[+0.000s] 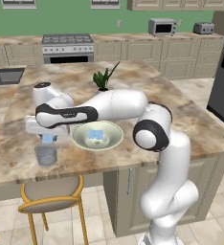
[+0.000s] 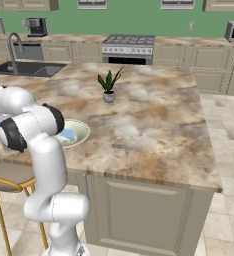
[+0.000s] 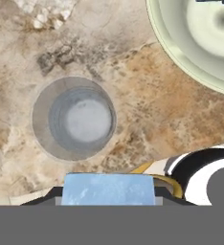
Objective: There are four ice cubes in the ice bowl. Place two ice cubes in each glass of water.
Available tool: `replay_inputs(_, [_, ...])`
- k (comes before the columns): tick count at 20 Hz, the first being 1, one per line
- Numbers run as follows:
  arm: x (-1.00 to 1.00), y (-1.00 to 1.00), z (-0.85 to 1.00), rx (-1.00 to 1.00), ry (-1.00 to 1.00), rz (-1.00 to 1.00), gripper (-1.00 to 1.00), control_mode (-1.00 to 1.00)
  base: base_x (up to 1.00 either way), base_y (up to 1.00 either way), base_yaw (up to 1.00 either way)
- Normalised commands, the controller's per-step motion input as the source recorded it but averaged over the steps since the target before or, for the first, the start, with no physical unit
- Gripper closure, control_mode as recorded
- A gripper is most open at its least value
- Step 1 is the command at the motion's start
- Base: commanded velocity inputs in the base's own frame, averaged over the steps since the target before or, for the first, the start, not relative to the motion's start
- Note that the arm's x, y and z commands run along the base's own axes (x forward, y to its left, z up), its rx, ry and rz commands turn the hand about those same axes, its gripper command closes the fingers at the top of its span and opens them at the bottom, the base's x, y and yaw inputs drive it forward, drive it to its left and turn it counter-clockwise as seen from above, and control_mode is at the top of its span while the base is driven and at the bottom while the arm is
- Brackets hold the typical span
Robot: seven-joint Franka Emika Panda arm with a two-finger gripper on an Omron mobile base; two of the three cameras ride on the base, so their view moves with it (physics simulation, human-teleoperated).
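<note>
My gripper point(image 1: 48, 137) is shut on a light-blue ice cube point(image 3: 107, 189), which shows between the fingertips at the bottom of the hand view. It hangs a little above a clear glass of water point(image 1: 46, 155) near the island's front left edge. From above, the glass point(image 3: 74, 118) lies just beyond the held cube and slightly to its left. The wide pale-green ice bowl point(image 1: 115, 139) stands right of the glass with more ice cubes point(image 1: 95, 136) inside. The bowl's rim point(image 3: 167, 52) fills the hand view's upper right. My arm partly covers the bowl point(image 2: 80, 131) in the right base view.
A small potted plant point(image 1: 103, 79) stands on the island behind the bowl. A stool with a yellow frame point(image 1: 49, 194) sits below the front edge under the glass. A sink point(image 2: 29, 68) lies at the far left, and open marble counter point(image 2: 154, 120) spreads to the right.
</note>
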Motion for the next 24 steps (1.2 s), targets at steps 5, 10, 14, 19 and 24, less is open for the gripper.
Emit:
replay_inputs(5, [0.34,0.16,-0.18,0.0,-0.02,0.0,1.0,-1.0,0.0,0.0,0.0])
replay_inputs(10, [0.35,0.08,-0.16,0.0,-0.04,0.0,1.0,-1.0,0.0,0.0,0.0])
replay_inputs(14, [0.14,0.04,-0.1,0.0,0.0,-0.01,1.0,-1.0,0.0,0.0,0.0])
replay_inputs(19, [0.06,0.15,-0.16,0.03,0.0,-0.02,1.0,-1.0,0.0,0.0,0.0])
replay_inputs(24, [0.0,0.11,-0.29,0.04,0.0,-0.02,1.0,-1.0,0.0,0.0,0.0])
